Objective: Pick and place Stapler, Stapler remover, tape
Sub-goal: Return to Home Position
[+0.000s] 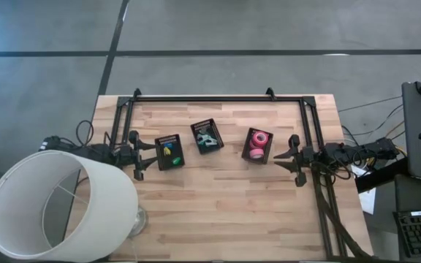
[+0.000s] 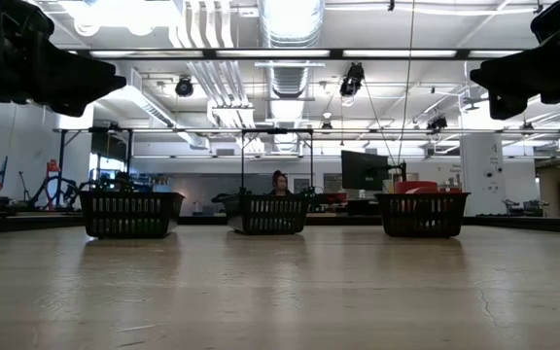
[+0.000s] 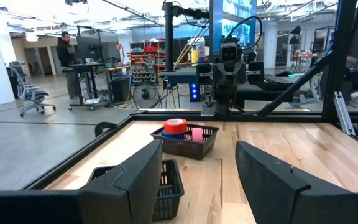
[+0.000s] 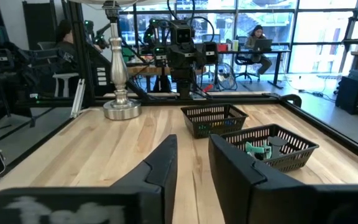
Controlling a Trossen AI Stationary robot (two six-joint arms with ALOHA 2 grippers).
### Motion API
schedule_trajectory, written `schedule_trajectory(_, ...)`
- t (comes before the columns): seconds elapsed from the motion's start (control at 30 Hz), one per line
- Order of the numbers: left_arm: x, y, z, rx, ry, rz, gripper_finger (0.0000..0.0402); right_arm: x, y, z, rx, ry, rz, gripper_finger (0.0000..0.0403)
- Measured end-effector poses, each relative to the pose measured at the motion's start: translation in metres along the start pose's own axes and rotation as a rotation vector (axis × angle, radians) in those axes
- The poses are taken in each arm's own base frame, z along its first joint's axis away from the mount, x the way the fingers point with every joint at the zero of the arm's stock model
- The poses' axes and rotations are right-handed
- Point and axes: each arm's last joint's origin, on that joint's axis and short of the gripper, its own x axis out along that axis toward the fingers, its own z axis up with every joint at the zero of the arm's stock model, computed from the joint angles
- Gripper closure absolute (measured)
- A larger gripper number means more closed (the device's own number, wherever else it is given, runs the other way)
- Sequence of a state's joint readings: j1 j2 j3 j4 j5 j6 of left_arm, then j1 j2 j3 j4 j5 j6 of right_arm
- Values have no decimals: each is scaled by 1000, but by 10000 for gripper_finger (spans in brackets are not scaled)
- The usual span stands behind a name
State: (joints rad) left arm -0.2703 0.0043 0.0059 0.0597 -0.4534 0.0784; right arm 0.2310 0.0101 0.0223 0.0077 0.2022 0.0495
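Observation:
Three black mesh bins stand in a row on the wooden table. The left bin (image 1: 169, 152) holds small yellow, green and blue pieces, the stapler removers as far as I can tell. In the middle bin (image 1: 207, 136) lie teal-grey staplers. The right bin (image 1: 257, 145) holds the tape: pink rolls, and a red roll on a blue one (image 3: 175, 126). My left gripper (image 1: 146, 155) hangs open above the table, left of the bins. To their right, my right gripper (image 1: 287, 159) is open too, its fingers (image 4: 166, 155) closer together. Both grippers point level and are empty.
A lamp with a big white shade (image 1: 50, 204) stands at the near left corner, its metal foot (image 4: 121, 109) on the table. A black frame rail (image 1: 218, 98) runs along the far edge. Bare tabletop (image 1: 232, 212) lies in front of the bins.

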Motion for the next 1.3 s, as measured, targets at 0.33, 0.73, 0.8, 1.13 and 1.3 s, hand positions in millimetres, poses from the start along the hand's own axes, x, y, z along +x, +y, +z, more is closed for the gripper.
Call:
schedule_trajectory(0.33, 0, 0, 0, 0, 0, 0, 193, 0, 0, 0, 0, -1, 0, 314)
schedule_trajectory(0.73, 0, 0, 0, 0, 0, 0, 193, 0, 0, 0, 0, -1, 0, 335)
schedule_trajectory(0.8, 0, 0, 0, 0, 0, -1, 193, 0, 0, 0, 1, 0, 0, 334)
schedule_trajectory(1.13, 0, 0, 0, 0, 0, -1, 193, 0, 0, 0, 1, -1, 0, 317)
schedule_trajectory(1.3, 0, 0, 0, 0, 0, -1, 193, 0, 0, 0, 0, -1, 0, 311)
